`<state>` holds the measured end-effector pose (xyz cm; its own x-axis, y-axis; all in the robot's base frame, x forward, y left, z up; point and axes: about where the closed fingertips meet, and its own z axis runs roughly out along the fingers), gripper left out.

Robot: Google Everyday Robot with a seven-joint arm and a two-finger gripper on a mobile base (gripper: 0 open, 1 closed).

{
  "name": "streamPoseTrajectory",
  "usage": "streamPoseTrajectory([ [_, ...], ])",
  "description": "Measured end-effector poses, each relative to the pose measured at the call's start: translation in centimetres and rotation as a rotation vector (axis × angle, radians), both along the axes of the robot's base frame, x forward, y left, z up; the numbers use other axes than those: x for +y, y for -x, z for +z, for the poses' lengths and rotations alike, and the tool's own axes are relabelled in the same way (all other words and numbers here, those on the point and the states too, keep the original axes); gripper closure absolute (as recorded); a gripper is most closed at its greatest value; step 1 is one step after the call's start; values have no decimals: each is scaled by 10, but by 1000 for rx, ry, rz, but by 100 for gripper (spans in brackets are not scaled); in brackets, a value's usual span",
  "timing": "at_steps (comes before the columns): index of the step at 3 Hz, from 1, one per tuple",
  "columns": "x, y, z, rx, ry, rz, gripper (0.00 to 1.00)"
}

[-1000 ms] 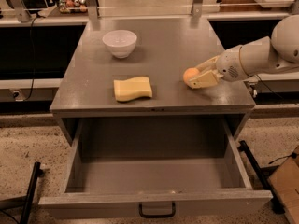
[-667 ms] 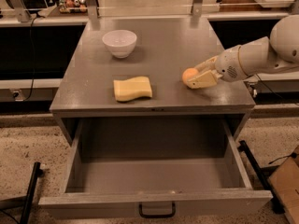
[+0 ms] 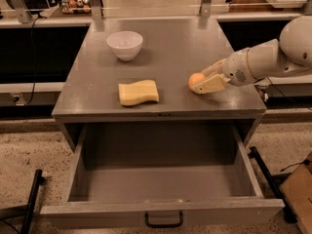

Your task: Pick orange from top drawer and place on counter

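Observation:
The orange (image 3: 195, 78) rests on the counter (image 3: 170, 57) at its right side, near the front edge. My gripper (image 3: 204, 80) reaches in from the right, low over the counter, with its fingers (image 3: 210, 85) on either side of the orange and opening. The top drawer (image 3: 161, 179) stands pulled fully out below the counter, and its inside shows nothing in it. Its grey front panel carries a small black handle (image 3: 164, 222).
A white bowl (image 3: 125, 44) stands at the back left of the counter. A yellow wavy-edged sponge (image 3: 139, 92) lies front centre, left of the orange. My white arm (image 3: 273, 55) crosses the counter's right edge. Black rails flank the drawer on the floor.

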<state>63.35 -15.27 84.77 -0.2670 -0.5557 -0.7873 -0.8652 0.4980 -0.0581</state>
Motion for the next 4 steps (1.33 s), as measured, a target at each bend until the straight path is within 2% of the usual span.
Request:
streamPoseTrajectory([
  [1,2,0,-1,2,-1,3,0],
  [2,2,0,-1,2,-1,3,0],
  [3,-7,4,20,-72,34,38,0],
  [4,-25,15,44,-156,141,-3,0],
])
